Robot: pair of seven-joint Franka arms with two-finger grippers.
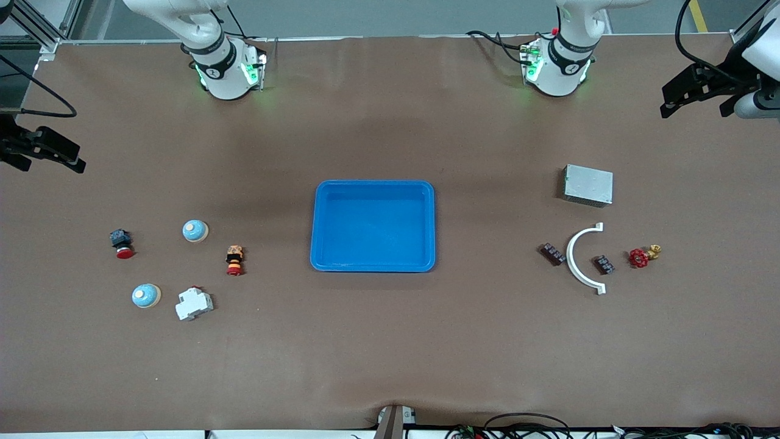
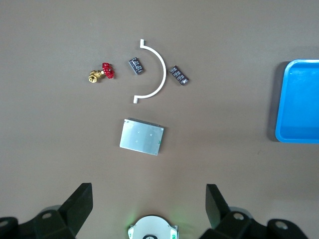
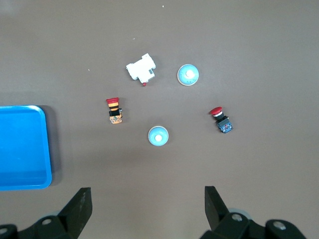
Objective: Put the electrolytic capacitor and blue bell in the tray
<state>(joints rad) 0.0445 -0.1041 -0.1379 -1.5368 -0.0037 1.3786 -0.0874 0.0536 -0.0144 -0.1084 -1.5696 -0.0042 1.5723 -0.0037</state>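
Observation:
The bright blue tray lies empty at the table's middle; its edge shows in the left wrist view and the right wrist view. Two blue bells lie toward the right arm's end: one farther from the camera, one nearer. Two small dark oblong parts lie toward the left arm's end, also in the left wrist view. My left gripper is open and empty, high over its table end. My right gripper is open and empty, high over its table end.
A grey metal box, a white curved piece and a red-handled brass valve lie near the dark parts. A white breaker, a red-capped button and a dark red-headed button lie near the bells.

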